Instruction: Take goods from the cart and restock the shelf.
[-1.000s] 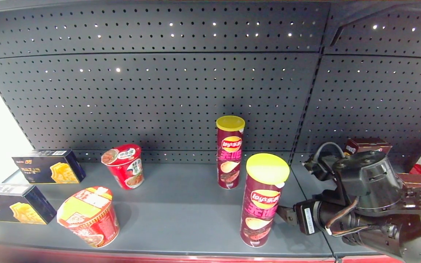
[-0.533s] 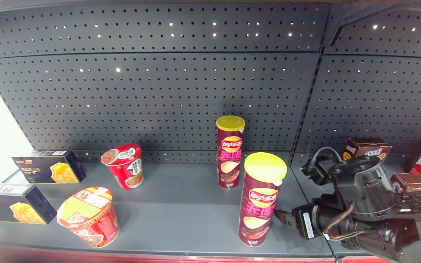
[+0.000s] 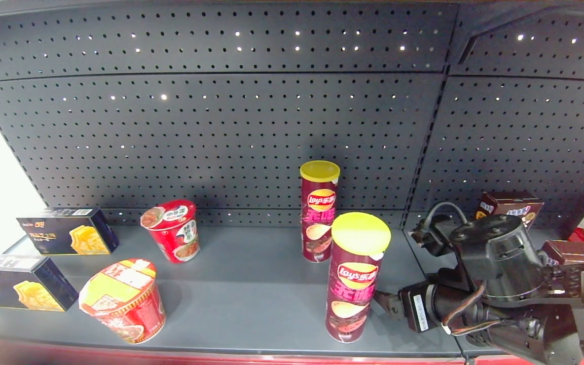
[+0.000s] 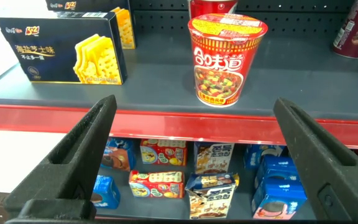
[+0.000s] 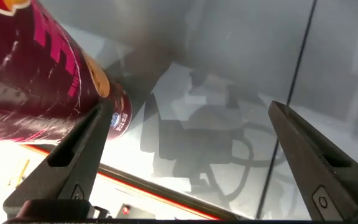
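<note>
A tall maroon chips can [image 3: 355,276] with a yellow lid stands upright near the front edge of the grey shelf [image 3: 251,284]. My right gripper [image 3: 384,300] is low at the can's right side, open, with one fingertip against the can's base. In the right wrist view the can [image 5: 39,81] lies beside one finger [image 5: 82,155] of the right gripper [image 5: 188,109], and nothing sits between the fingers. A second chips can [image 3: 318,210] stands behind, by the back panel. My left gripper [image 4: 196,104] is open in front of the shelf edge, facing a red noodle cup [image 4: 227,59].
Two noodle cups [image 3: 124,299] [image 3: 173,229] and two dark blue boxes [image 3: 18,281] [image 3: 69,229] stand on the shelf's left part. Brown and white boxes [image 3: 510,203] fill the bay to the right. A lower shelf holds several packets [image 4: 210,180].
The front chips can has slid a little to the left along the shelf, and my right gripper has followed it leftward. Everything else on the shelf has stayed put.
</note>
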{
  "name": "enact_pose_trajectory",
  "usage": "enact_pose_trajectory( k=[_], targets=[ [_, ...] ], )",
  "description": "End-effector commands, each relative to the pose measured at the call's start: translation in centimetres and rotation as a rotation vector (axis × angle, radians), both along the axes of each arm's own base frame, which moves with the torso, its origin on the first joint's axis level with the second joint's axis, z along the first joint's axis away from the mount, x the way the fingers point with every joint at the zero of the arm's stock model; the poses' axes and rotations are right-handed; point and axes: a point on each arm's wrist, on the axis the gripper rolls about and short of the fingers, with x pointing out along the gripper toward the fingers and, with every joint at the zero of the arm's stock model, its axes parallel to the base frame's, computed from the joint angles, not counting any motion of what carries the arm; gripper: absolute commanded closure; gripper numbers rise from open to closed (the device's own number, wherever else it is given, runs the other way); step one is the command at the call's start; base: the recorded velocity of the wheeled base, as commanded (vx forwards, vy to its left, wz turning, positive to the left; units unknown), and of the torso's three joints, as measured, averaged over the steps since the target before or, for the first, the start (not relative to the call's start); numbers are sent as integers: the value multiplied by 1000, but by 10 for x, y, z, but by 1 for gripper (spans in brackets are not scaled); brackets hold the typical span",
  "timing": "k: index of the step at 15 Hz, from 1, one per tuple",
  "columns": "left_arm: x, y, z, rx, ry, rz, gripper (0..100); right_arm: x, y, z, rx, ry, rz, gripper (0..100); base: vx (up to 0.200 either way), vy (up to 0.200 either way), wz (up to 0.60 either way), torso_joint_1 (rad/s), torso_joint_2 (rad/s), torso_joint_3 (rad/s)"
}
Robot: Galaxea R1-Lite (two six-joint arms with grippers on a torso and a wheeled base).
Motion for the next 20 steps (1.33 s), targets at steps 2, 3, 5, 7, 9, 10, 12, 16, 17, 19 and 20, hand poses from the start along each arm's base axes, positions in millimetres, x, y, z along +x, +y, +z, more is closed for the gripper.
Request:
enact_pose_trajectory(
  k=[2,3,5,7,9,10,12,16,17,19,20],
  targets=[
    [0,0,0,-1,1,0,0,0,4,1,3,-2,10,0,0,0,0,0,0,0],
    [0,0,0,-1,1,0,0,0,5,1,4,-3,12,0,0,0,0,0,0,0],
    [0,0,0,-1,2,0,0,1,7,0,2,-1,18,0,0,0,0,0,0,0],
    [0,0,0,-1,2,0,0,0,12,1,4,-3,31,0,0,0,0,0,0,0],
    [0,0,0,-1,2,0,0,2,14,0,4,-3,33,0,0,0,0,0,0,0],
    [0,0,0,-1,1,0,0,2,16,-1,1,0,36,0,0,0,0,0,0,0],
    [0,0,0,-1,2,0,0,3,17,-2,-1,3,39,0,0,0,0,0,0,0],
    [0,0,0,-1,2,0,0,3,19,-1,2,2,44,0,0,0,0,0,0,0],
    [0,0,0,-1,2,0,0,4,21,-3,-2,5,44,0,0,0,0,0,0,0],
    [0,0,0,-1,1,0,0,5,24,-3,-1,4,47,0,0,0,0,0,0,0],
    [0,0,0,-1,2,0,0,5,26,-2,2,2,53,0,0,0,0,0,0,0]
  ],
)
